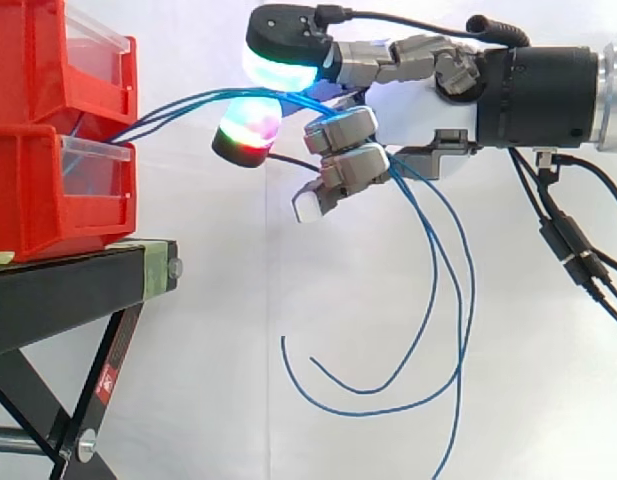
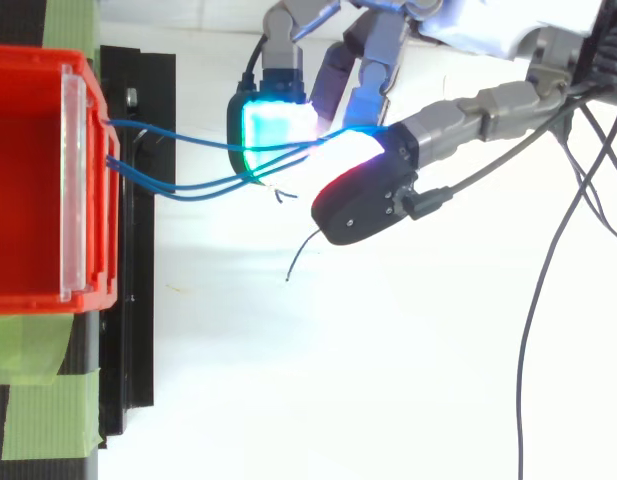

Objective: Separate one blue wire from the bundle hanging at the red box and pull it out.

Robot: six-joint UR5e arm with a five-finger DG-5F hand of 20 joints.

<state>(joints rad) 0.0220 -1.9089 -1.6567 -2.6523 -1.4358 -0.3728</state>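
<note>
Two stacked red bins stand on a black stand at the left; from above the top bin shows its clear front plate. A bundle of thin blue wires leaves the bins' front and runs right, fanned into three strands in the top view. My hand reaches in from the right, level with the bins. Two glowing fingertips close on the wires from above and below. Behind the hand the wires drop in long loose loops.
The black stand has a crossed leg frame below and green tape on its top. A white curtain lies behind everything. Open space lies under the hand, where the wire ends dangle.
</note>
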